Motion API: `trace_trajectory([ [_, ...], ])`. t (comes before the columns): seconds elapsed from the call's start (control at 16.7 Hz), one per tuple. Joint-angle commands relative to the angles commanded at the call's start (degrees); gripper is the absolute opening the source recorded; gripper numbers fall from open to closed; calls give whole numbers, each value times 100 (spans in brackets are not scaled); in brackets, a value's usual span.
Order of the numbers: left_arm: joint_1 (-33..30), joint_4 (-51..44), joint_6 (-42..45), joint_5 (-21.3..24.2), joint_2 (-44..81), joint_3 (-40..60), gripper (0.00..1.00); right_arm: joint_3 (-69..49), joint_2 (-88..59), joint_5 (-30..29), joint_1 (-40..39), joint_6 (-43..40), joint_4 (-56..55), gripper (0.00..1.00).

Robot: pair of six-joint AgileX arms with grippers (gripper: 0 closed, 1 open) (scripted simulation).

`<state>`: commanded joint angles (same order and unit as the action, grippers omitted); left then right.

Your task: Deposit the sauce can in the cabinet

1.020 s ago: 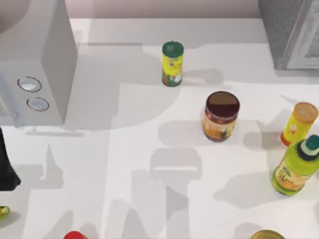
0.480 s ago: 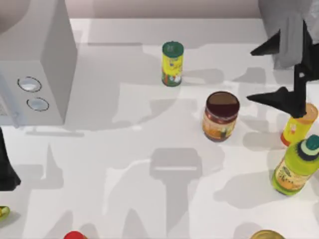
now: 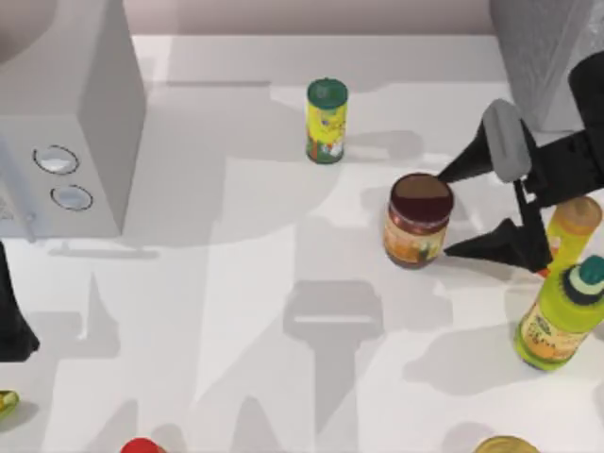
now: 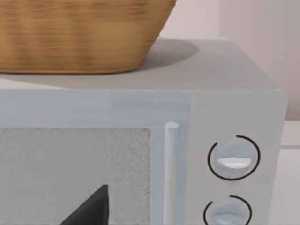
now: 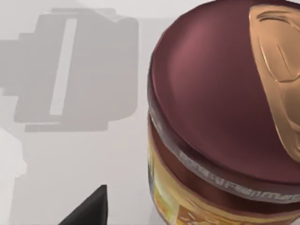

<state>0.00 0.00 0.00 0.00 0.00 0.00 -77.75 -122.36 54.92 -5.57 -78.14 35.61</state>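
So the right gripper [image 3: 445,213] is spread wide, fingertips just off the sauce can [image 3: 418,221] at its 3 o'clock, not gripping. The can stands upright mid-table, with the cabinet [image 3: 547,57] up at its 1 o'clock. Left arm [image 3: 13,321] sits parked at the table's 9 o'clock edge.

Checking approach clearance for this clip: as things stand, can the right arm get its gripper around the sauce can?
Probably yes. The right gripper is open, its fingertips at the sauce can on the right, nothing between them. The yellow-orange bottle stands behind the gripper, out of its way.
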Motion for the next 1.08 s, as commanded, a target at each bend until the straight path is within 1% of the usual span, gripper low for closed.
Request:
trace_trajectory([
  [0.36, 0, 0, 0, 0, 0, 0, 100, -5, 23, -19, -42, 97, -100, 100],
  [0.72, 0, 0, 0, 0, 0, 0, 100, 113, -268, -149, -629, 1040, -1269, 100],
  [0.9, 0, 0, 0, 0, 0, 0, 100, 256, -366, -186, -701, 1182, -1595, 100],
  [1.08, 0, 0, 0, 0, 0, 0, 100, 306, -409, -183, -701, 1190, -1681, 100],
])
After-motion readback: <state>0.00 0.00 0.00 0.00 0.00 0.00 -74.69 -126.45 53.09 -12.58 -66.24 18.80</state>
